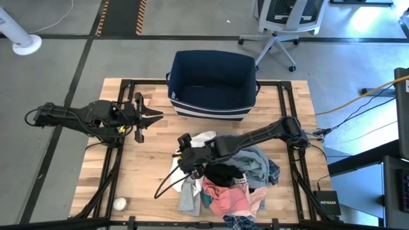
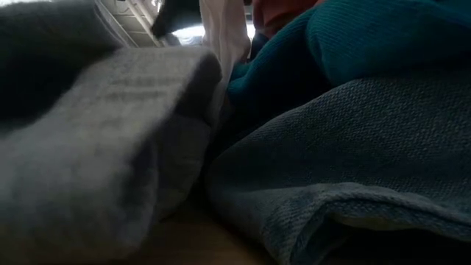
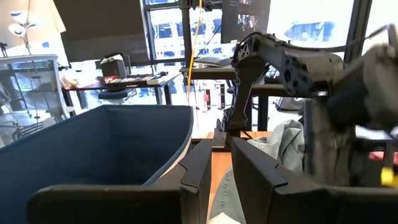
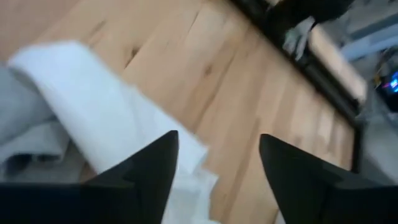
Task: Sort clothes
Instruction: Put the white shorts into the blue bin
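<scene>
Clothes (image 1: 233, 179) are heaped on the near right of the table, with the bin (image 1: 212, 84) empty.
From above, I could snag several garments with the right gripper (image 1: 186, 155) at the heap's left edge. Its wrist view shows spread jaws over white cloth (image 4: 106, 118). The left gripper (image 3: 217, 180) waits with jaws nearly closed.

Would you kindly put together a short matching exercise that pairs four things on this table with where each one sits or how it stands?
Things:
1. navy bin
2. white ball
3. pile of clothes
4. right gripper

Places or states:
A. near left corner of the table
B. near right part, under the right arm
C. far edge, middle
D. fingers apart above a white garment

Pairs: 1-C, 2-A, 3-B, 4-D
</scene>
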